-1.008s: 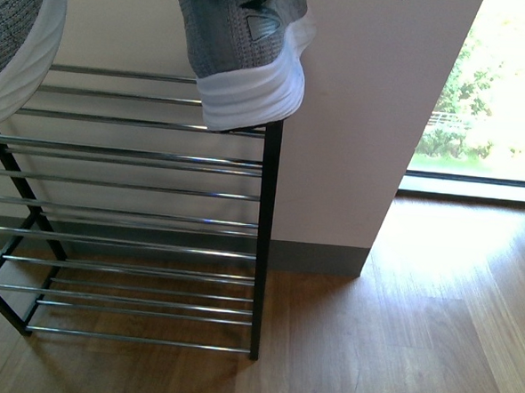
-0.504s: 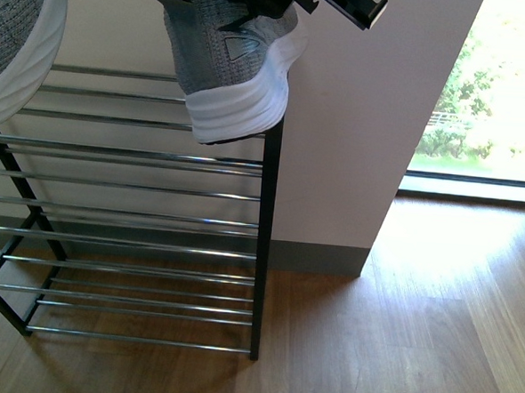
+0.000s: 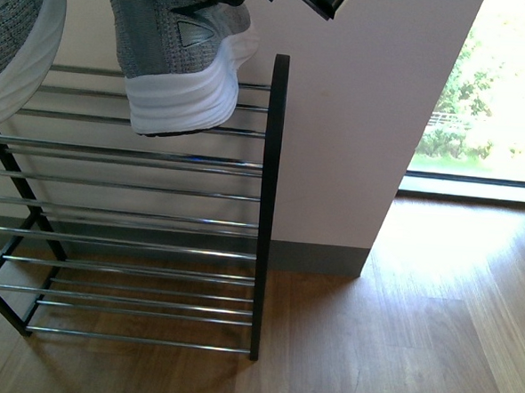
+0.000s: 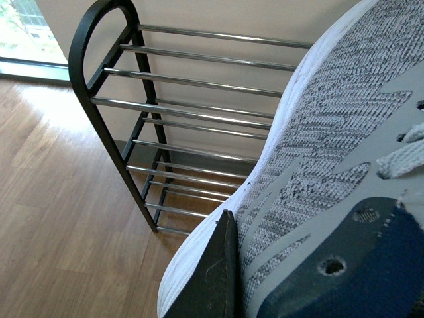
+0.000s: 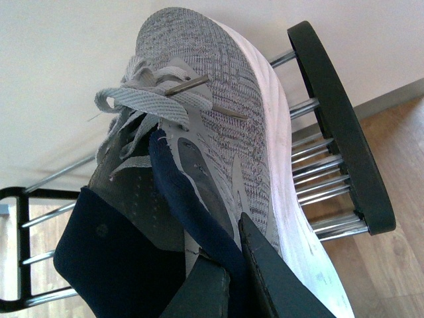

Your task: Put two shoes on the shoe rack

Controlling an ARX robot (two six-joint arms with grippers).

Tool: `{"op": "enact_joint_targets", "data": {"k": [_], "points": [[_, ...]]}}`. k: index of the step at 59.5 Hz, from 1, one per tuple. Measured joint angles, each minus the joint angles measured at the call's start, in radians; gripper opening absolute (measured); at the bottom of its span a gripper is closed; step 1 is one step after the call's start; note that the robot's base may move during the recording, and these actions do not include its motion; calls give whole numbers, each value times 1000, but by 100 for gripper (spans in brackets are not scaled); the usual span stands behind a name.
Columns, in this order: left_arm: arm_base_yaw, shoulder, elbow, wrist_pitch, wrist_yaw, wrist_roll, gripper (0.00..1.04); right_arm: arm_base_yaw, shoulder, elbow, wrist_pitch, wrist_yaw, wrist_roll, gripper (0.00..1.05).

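Front view: neither shoe rests on the rack [image 3: 269,206] yet. Right hand [image 5: 232,268] clamps one shoe [image 3: 177,67] by its collar, sole over the top rods; left hand [image 4: 271,291] grips the other shoe [image 3: 14,39], raised near the rack's left end.

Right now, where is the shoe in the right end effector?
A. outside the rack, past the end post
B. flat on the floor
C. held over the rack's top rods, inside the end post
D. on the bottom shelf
C: the right end effector holds the shoe over the shoe rack top rods, inside its post.
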Motion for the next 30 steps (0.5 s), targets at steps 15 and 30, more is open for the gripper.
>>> {"op": "enact_joint_targets", "data": {"k": [15, 30], "points": [[0, 0, 0, 0, 0, 0, 2, -11, 40, -1, 11, 8, 9, 1], [0, 0, 0, 0, 0, 0, 2, -32, 129, 0, 18, 10, 13, 1]]}}
